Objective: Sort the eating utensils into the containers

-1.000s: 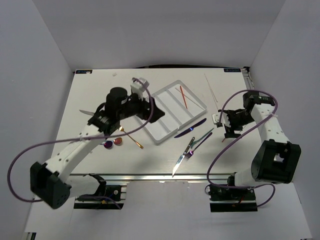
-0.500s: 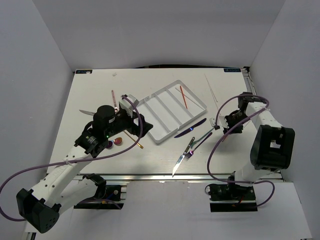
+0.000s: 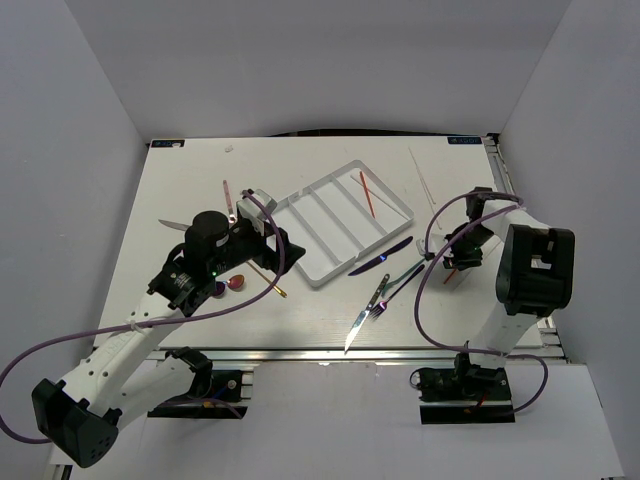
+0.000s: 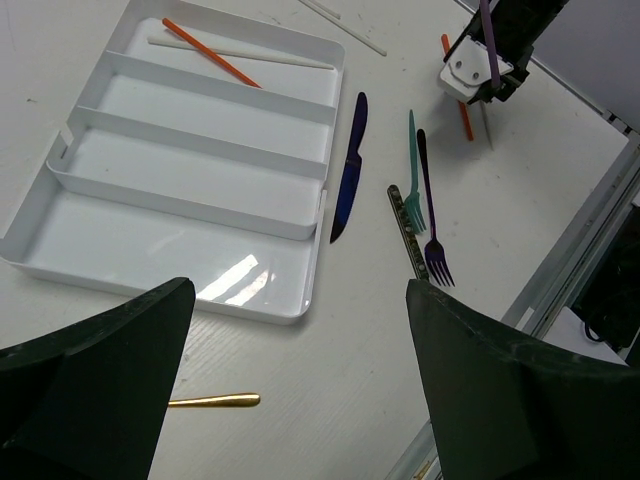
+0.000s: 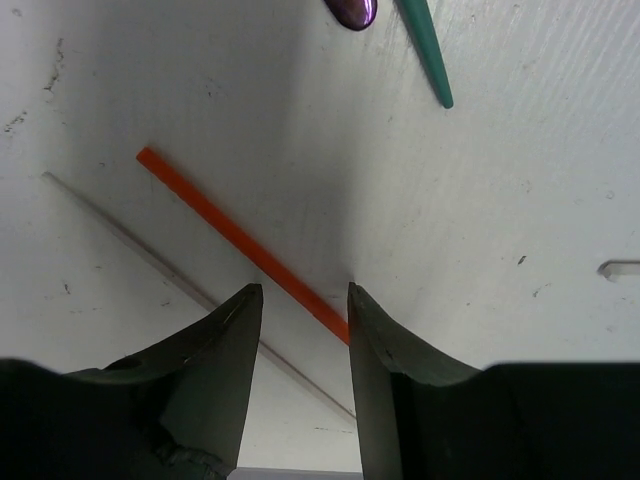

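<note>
Chopsticks (image 4: 210, 52): two in tray (image 4: 200, 143); left claw (image 4: 300, 300) released; right claw (image 5: 305, 300) straddles one orange chopstick (image 5: 230, 235), grip unclear.

No writing, brand or number could be read anywhere. Two small stickers (image 3: 166, 143) sat on the table's (image 3: 200, 180) far edge. Their print was too blurred to read.

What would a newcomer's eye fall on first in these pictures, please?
The white cutlery tray in the middle of the table stands out, an orange chopstick in its far compartment. To its right, the right gripper straddles a second orange chopstick, near a purple knife and a teal fork.
</note>
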